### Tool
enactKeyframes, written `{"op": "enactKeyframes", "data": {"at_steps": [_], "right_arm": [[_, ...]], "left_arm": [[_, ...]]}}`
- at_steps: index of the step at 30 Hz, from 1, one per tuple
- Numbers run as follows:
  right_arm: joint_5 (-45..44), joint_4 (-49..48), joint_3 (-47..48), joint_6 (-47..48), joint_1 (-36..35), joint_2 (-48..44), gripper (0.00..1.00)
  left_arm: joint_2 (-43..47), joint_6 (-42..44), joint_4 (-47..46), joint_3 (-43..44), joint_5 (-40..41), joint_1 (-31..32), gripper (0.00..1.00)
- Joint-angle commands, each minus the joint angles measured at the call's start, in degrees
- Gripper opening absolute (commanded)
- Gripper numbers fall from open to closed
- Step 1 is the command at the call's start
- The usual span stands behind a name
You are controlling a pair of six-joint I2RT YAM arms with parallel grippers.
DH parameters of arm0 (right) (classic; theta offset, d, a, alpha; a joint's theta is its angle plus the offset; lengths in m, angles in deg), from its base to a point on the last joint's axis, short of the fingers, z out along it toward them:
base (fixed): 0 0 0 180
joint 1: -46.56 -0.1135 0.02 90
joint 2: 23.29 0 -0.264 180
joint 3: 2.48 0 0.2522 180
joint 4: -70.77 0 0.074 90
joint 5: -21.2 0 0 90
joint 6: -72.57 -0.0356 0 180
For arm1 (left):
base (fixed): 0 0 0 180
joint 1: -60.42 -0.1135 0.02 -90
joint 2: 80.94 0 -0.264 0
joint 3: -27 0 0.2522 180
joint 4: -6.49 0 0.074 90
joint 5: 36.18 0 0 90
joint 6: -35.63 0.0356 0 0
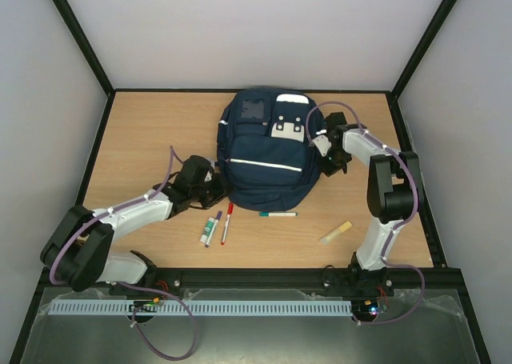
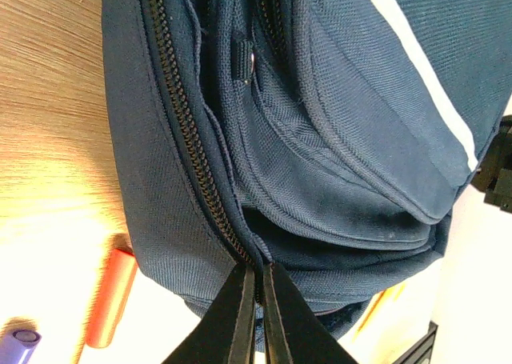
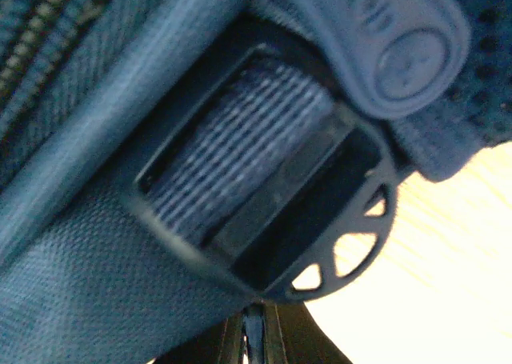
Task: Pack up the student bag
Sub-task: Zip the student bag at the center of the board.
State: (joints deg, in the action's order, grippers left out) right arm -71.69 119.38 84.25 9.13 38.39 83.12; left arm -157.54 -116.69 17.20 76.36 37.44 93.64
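The student bag, navy blue with a white stripe, lies flat in the middle of the table. My left gripper is at its lower left edge. In the left wrist view the left gripper is shut on a fold of the bag right beside the dark zip. My right gripper is at the bag's right side. In the right wrist view the right gripper is closed on a thin bit of blue bag material just below a dark strap buckle.
On the table in front of the bag lie a purple-and-white marker, a red pen, a teal pen and a yellow stick. The red pen also shows in the left wrist view. Black frame rails border the table.
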Motion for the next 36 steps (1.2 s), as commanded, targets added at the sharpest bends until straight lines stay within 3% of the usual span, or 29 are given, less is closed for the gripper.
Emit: {"op": "enactKeyframes", "data": {"at_steps": [1, 4, 10, 12, 17, 22, 29, 36], "right_arm": [[-3.0, -3.6, 2.1, -1.4, 1.1, 0.8, 0.06], [-2.6, -5.2, 2.0, -2.2, 1.8, 0.5, 0.11], [1.1, -3.2, 0.5, -3.5, 2.1, -3.2, 0.31], [3.0, -1.7, -1.0, -3.6, 2.0, -6.0, 0.39], [9.9, 4.3, -4.9, -1.5, 2.1, -15.9, 0.49], [12.0, 10.2, -9.5, 5.0, 2.0, -26.4, 0.52], [15.6, 17.2, -15.2, 11.0, 1.9, -37.2, 0.52], [14.9, 7.9, -20.8, 6.6, -3.5, -41.8, 0.51]], "left_arm": [[-1.3, 1.9, 0.5, 1.3, 1.6, 0.3, 0.02], [-1.8, 3.2, 1.1, 2.2, 1.9, 0.5, 0.02], [-2.7, 7.1, 3.3, 4.9, 1.8, 0.5, 0.06], [-2.4, 8.9, 4.8, 6.2, 2.1, 0.5, 0.16], [-1.5, 13.3, 8.6, 9.6, 4.4, 0.5, 0.52], [-1.1, 16.9, 11.1, 11.9, 5.2, 0.5, 0.67], [-1.5, 21.7, 12.4, 13.8, 5.9, 0.5, 0.70], [-5.6, 30.3, 18.6, 19.9, 9.9, 0.5, 0.62]]}}
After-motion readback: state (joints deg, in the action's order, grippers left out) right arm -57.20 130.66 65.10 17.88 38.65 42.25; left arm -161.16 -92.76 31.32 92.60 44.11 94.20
